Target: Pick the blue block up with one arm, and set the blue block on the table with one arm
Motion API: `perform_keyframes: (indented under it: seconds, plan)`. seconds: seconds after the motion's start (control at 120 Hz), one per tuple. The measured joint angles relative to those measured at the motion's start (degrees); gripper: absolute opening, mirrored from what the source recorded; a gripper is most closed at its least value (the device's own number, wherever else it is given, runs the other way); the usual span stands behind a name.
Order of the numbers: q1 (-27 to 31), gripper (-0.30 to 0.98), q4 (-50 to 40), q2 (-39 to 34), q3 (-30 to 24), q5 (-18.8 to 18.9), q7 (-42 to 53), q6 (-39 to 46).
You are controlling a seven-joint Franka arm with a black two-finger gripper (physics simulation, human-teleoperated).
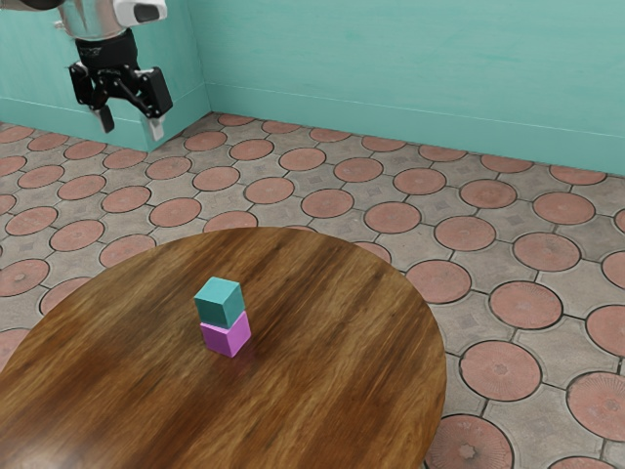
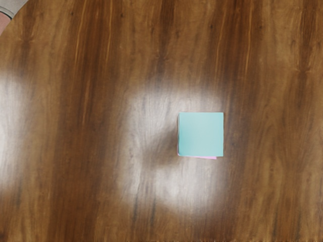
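Supporting both blocks, the round wooden table (image 1: 342, 381) is the nearest item in the exterior view. Pink block (image 1: 227, 338) rests on its top, in from the far rim and well apart from the rim at the exterior view's right. Blue block (image 1: 220, 305), teal in colour, sits upright on the pink one; from above, a thin pink sliver pokes out beneath one side, so the stack is slightly out of line. Farther back, the gripper (image 1: 131, 125) hangs well above and apart from the stack, fingers spread, nothing between them. Floor and green wall (image 1: 410, 68) lie behind. Progress, as judged: pick not begun, nothing done. Left to do: approach from above, grip the blue block alone, lift, set it on bare tabletop, release. Risk noted: closing too low could catch or drag the pink block.
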Motion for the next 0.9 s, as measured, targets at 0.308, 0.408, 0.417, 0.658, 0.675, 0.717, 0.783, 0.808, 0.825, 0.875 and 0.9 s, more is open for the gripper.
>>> perform_keyframes:
  seconds: [0.308,0.408,0.417,0.658,0.675,0.717,0.783,0.808,0.825,0.875,0.9]
  plan:
    - [0.3,0.69,15.3,0.6,-1.1,-0.6,-0.3,-5.3]
    - [0.0,0.69,17.0,1.5,-1.8,-0.9,-0.4,-7.6]
    - [-0.1,0.69,17.1,1.9,-1.8,-0.9,-0.5,-7.7]
    - [-2.0,0.69,17.2,6.7,-1.9,-0.9,-0.7,-9.8]
    - [-1.9,0.69,17.2,7.0,-1.9,-0.9,-0.7,-9.8]
    - [-1.7,0.69,17.1,7.8,-2.1,-1.0,-0.7,-9.7]
    - [-1.7,0.69,14.8,9.0,-2.1,-1.0,-0.7,-7.8]
    - [-1.7,0.69,13.1,9.0,-2.2,-1.0,-0.7,-7.0]
    - [-1.6,0.69,11.0,8.6,-2.4,-1.0,-0.8,-6.2]
    - [-1.4,0.69,5.1,7.6,-2.9,-0.9,-0.8,-3.6]
    - [-1.3,0.69,1.9,7.2,-3.3,-0.9,-0.8,-2.0]
